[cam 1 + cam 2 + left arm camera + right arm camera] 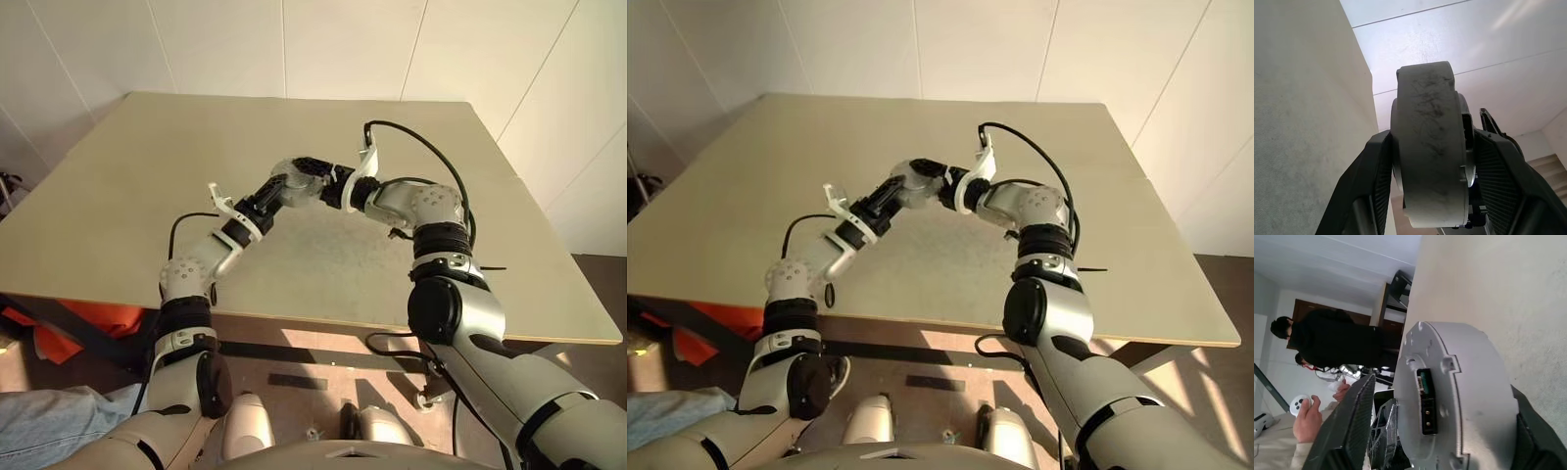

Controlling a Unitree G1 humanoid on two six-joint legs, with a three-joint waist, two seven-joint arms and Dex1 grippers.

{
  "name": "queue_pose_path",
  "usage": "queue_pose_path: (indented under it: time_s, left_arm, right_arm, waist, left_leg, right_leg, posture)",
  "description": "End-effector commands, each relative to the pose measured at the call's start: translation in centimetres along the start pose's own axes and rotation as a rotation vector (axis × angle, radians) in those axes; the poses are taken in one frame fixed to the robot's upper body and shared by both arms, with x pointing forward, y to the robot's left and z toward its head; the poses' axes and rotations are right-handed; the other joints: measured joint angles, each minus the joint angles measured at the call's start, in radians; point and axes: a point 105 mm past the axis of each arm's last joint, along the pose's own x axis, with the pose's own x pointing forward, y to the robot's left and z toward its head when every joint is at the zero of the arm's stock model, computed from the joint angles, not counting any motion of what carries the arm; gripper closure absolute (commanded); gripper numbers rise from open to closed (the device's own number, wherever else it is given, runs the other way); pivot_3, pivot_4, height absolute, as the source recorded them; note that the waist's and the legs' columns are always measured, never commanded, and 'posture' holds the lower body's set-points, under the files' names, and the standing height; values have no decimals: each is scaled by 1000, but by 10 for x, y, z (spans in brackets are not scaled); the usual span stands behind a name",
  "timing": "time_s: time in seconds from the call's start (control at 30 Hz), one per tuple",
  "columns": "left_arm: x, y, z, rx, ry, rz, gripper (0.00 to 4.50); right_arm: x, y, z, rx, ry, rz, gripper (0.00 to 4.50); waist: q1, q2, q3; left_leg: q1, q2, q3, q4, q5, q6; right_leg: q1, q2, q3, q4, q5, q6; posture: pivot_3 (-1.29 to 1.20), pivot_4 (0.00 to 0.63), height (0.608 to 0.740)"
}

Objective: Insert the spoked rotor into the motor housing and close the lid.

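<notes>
The motor housing point(291, 170), a thick grey round can, hangs in the air above the middle of the beige table point(127, 206). My left gripper point(279, 188) comes from the left and is shut across its thickness; in the left wrist view both black pads point(1378, 166) press on the housing point(1430, 147). My right gripper point(313, 172) reaches in from the right. Its fingers point(1354, 416) straddle the housing's flat face point(1474, 396), which bears a small connector, and a gap shows on one side. The spoked rotor is hidden, and I cannot make out the lid.
Both arms meet over the table's centre, cables looping from each wrist. Something orange point(98, 318) lies under the table's front left edge. In the right wrist view a person in black point(1327, 342) stands beyond the table, and a hand point(1305, 418) holds a white controller.
</notes>
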Motion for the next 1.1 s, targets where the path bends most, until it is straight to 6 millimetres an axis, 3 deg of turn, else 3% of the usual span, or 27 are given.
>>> queue_pose_path:
  time_s: [0.03,0.17,0.27,0.53,1.03,1.1]
  left_arm:
    - [1,-7,10,62,-38,-16,2214]
    - [-6,-1,22,97,-106,15,2214]
    - [-24,6,47,140,-222,63,2214]
    - [-72,25,86,194,-397,190,2214]
    - [-98,55,116,230,-530,418,2214]
    - [-103,54,122,264,-543,439,1647]
  right_arm:
    - [-5,23,26,-97,-123,49,164]
    - [-6,12,30,-102,-158,4,164]
    - [-8,-1,32,-101,-182,-52,164]
    - [-9,-12,31,-96,-179,-87,164]
    - [-6,-16,26,-90,-166,-100,164]
    - [-5,-18,24,-87,-157,-105,133]
  waist:
    - [0,0,0]
    - [-1,0,0]
    - [-5,0,0]
    - [-3,-1,0]
    - [-5,-4,2]
    - [-7,-4,2]
  left_leg:
    - [0,0,0,0,0,0]
    - [0,0,0,0,0,0]
    - [1,0,0,0,0,0]
    - [1,0,0,0,0,0]
    - [1,0,-1,4,0,-1]
    - [2,0,-1,4,0,-1]
  right_leg:
    - [0,0,0,0,0,0]
    - [0,0,0,0,0,0]
    - [0,0,0,0,0,0]
    - [0,0,0,1,0,0]
    - [1,0,1,3,1,2]
    - [1,0,1,3,1,2]
  posture:
    - [0,0,740]
    - [0,0,740]
    - [0,0,740]
    - [0,0,740]
    - [0,0,740]
    - [0,0,740]
